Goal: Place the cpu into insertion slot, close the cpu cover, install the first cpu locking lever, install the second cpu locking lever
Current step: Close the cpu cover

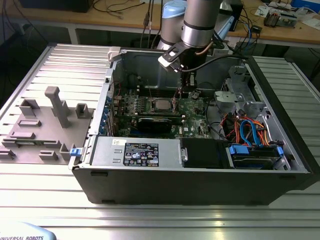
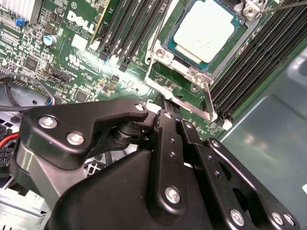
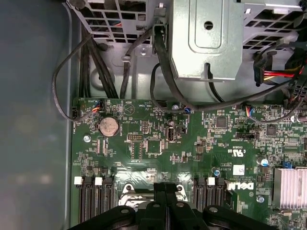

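Observation:
The cpu (image 2: 205,29), a square chip with a silver-grey top, lies seated in the insertion slot (image 2: 192,73) on the green board; in the exterior view the cpu (image 1: 161,104) sits mid-board inside the open case. The cpu cover (image 2: 184,104), a thin silver frame, appears raised at an angle off the slot's edge. My gripper (image 2: 173,115) is shut with nothing between its fingers, its tips right at that cover's outer bar. In the first wrist view the gripper (image 3: 165,186) hovers over the socket area. From outside, the gripper (image 1: 177,100) hangs just right of the chip. A thin wire lever (image 2: 283,5) crosses one corner.
Black memory slots (image 2: 259,62) flank the socket on both sides. A finned heat sink (image 3: 290,187) sits on the board; black cables (image 3: 163,72) and a metal drive cage (image 3: 206,38) lie past it. The power supply (image 1: 135,152) fills the case front; a grey fixture plate (image 1: 40,125) lies outside.

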`<act>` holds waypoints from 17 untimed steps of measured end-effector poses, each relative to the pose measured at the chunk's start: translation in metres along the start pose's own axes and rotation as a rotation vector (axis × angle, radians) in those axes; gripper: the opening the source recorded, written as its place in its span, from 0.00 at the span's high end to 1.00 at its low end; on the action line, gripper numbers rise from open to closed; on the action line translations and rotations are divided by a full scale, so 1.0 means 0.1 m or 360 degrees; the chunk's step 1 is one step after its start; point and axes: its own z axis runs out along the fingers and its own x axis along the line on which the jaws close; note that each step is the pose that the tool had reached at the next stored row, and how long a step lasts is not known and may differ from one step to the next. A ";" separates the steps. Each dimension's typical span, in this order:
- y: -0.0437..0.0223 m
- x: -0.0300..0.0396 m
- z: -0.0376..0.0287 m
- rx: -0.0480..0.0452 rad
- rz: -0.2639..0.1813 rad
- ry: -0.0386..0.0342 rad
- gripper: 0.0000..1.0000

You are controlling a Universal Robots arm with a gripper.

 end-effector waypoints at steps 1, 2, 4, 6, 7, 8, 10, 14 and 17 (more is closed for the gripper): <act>-0.008 0.000 0.000 0.0000 0.0000 0.0000 0.89; -0.019 0.001 0.000 0.0000 0.0000 0.0000 0.89; -0.039 0.001 0.000 0.0000 0.0000 0.0000 0.89; -0.057 0.002 0.000 0.0000 0.0000 0.0000 0.89; -0.067 0.002 0.000 0.0000 0.0000 0.0000 0.89; -0.071 0.002 0.000 0.0000 0.0000 0.0000 0.89; -0.090 0.003 0.000 0.0000 0.0000 0.0000 0.89; -0.114 0.003 0.000 0.0000 0.0000 0.0000 0.89; -0.129 0.004 0.000 0.0000 0.0000 0.0000 0.89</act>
